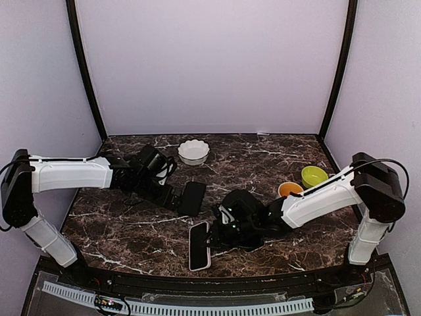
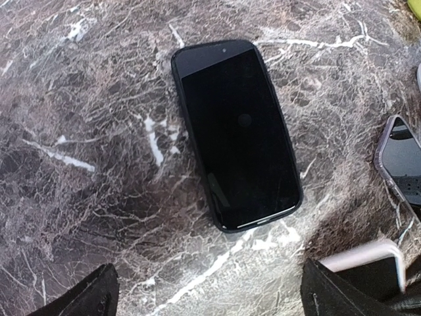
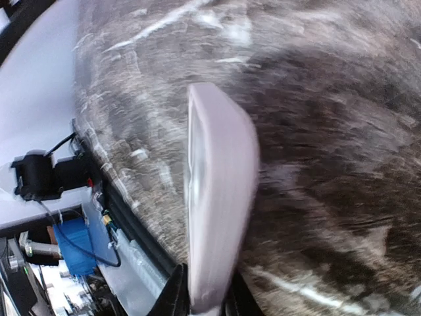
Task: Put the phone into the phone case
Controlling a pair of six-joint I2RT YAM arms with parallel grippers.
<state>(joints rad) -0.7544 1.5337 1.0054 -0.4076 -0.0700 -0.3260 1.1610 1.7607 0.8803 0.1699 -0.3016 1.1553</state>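
The black phone point(image 1: 193, 197) point(image 2: 237, 128) lies flat, screen up, on the marble table point(image 1: 131, 230). My left gripper point(image 1: 173, 195) point(image 2: 217, 299) hovers just left of the phone. It is open, both fingers wide apart, with only table between them. The phone case point(image 1: 199, 245) point(image 3: 217, 197), pale lilac with a dark inside, rests near the front edge, to the phone's lower right. Its corner shows at the right of the left wrist view point(image 2: 401, 161). My right gripper point(image 1: 214, 230) point(image 3: 207, 299) is shut on the case's end; that view is blurred.
A white fluted bowl point(image 1: 193, 151) stands at the back centre. A green bowl point(image 1: 314, 176) and an orange bowl point(image 1: 289, 189) sit beside the right arm. The table's front edge and rail point(image 3: 125, 230) run close beyond the case.
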